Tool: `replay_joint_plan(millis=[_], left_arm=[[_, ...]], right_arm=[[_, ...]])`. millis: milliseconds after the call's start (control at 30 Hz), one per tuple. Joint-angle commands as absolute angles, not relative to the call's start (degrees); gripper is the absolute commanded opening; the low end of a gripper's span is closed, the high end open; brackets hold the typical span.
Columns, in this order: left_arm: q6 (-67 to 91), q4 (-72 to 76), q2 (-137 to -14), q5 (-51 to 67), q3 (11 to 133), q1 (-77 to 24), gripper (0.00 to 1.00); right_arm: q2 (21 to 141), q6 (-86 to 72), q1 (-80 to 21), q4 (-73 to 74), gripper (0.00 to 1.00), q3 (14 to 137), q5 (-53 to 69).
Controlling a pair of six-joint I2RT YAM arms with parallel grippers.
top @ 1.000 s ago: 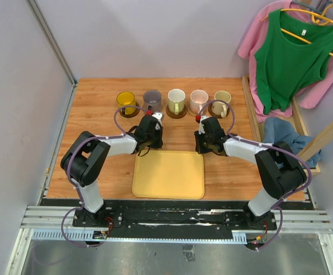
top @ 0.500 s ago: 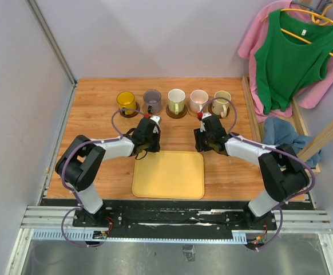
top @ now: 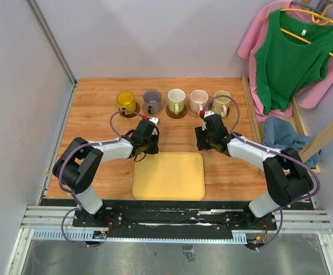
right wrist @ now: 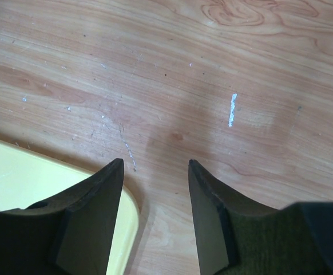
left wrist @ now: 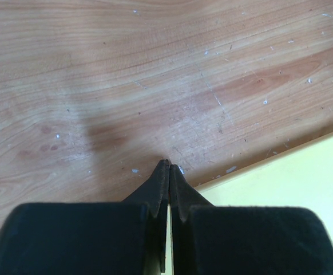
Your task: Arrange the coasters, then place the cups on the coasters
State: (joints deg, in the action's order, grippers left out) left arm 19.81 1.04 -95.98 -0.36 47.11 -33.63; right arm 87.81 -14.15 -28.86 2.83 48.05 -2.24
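The work surface is a light wooden tabletop point(top: 98, 114) enclosed by pale grey walls. A green sleeveless top point(top: 286, 63) and a pink garment point(top: 251, 46) hang beyond its right edge.

The overhead view shows five small handled mugs in a row along the far side. From left to right they are a yellow mug point(top: 126, 101), a grey-purple mug point(top: 152, 99), a white and pale green mug point(top: 176, 99), a pink mug point(top: 199, 99) and a cream mug point(top: 222, 101). Each stands on a thin round coaster point(top: 177, 114). The discs under the yellow, white and pale green, and cream mugs are dark brown; those under the grey-purple and pink mugs are a lighter tan. A yellow rectangular tray point(top: 169, 175) lies nearer the arm bases.

The left gripper point(top: 142, 152) sits at the tray's far left corner and the right gripper point(top: 203, 148) at its far right corner, both well apart from the mugs.

The wrist views give finger detail that the overhead view does not. The left gripper point(left wrist: 167, 163) has its fingers pressed together with nothing between them, its tips over bare wood just beside the tray edge. The right gripper point(right wrist: 155, 163) has its fingers spread and empty over bare wood, with the tray corner below one finger. The mugs and coasters appear only in the overhead view.
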Motion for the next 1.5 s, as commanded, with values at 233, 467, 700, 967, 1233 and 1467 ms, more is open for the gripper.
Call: replay_joint_plan(millis=[233, 467, 700, 967, 1233, 1467], left_arm=[[18.36, 2.16, -95.43, -7.06, 48.22, -34.47, 0.07], [15.10, 3.54, -93.41, -13.67, 53.94, -34.45, 0.14], [16.19, 6.85, -82.64, -23.53, 49.09, -31.58, 0.44], [24.22, 15.73, -73.39, -16.26, 40.07, -11.89, 0.69], [19.61, 20.00, -71.02, -29.10, 38.17, -7.18, 0.80], [23.69, 27.26, -69.77, -24.77, 36.56, 2.08, 0.81]], right_arm=[[86.16, -14.41, -29.60, 4.94, 0.60, 49.04, -5.67], [82.34, -14.66, -29.44, 6.68, 0.85, 48.77, -10.59], [69.14, -19.28, -21.13, 6.94, 0.99, 41.65, -16.22], [55.26, -25.61, -4.22, 7.39, 0.99, 32.50, -13.76], [48.70, -24.99, -1.85, 7.31, 0.99, 30.88, -16.77], [48.79, -25.61, -1.85, 6.39, 0.99, 29.96, -17.07]])
